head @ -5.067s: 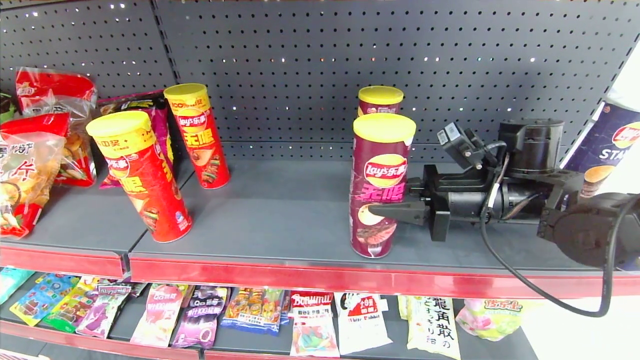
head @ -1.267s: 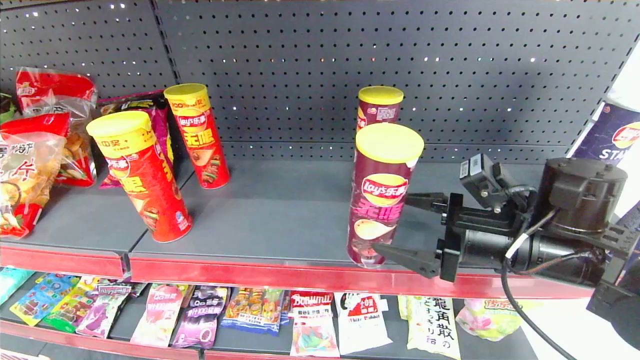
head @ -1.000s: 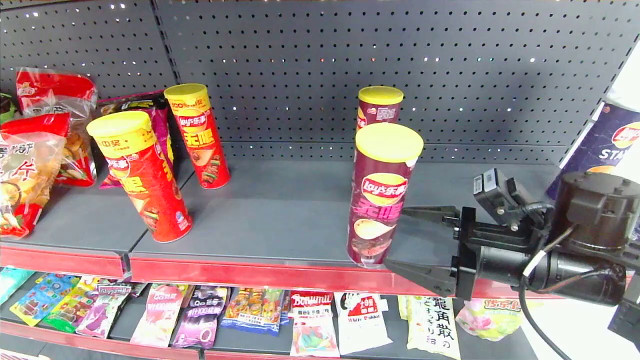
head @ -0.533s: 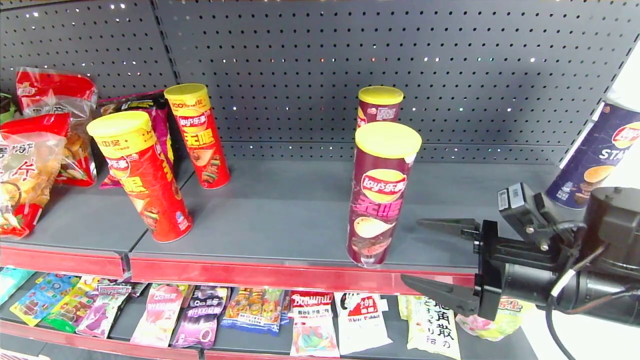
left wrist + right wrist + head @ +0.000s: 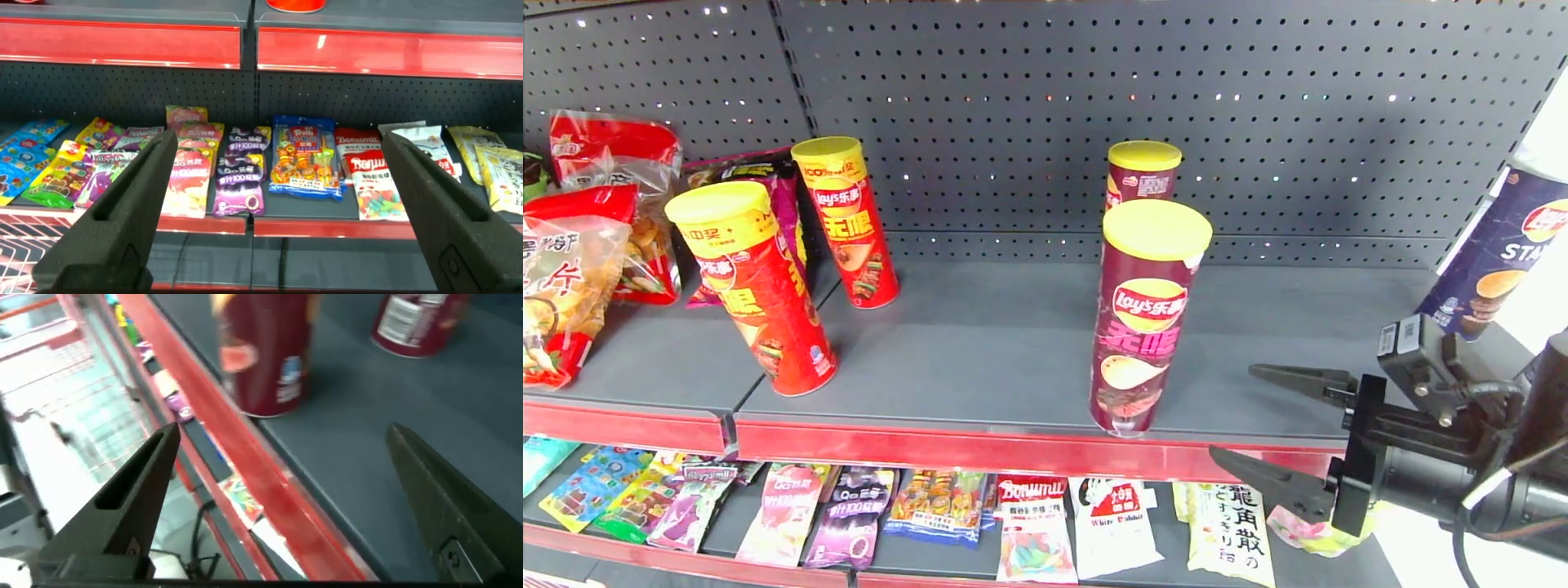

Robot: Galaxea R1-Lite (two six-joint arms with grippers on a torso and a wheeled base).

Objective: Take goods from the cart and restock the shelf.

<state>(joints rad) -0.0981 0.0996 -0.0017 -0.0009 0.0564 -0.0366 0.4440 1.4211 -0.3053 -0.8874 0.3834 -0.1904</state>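
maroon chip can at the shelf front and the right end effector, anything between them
Nothing: in the head view only bare grey shelf separates the maroon chip can from the open right end effector.

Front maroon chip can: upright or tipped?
Upright. The maroon can stands on its base by the shelf edge, yellow lid up; right hand open, clear of it.

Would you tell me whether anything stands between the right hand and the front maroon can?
Nothing visible does: the open right hand is beside the front maroon can, apart from it, only bare shelf between.
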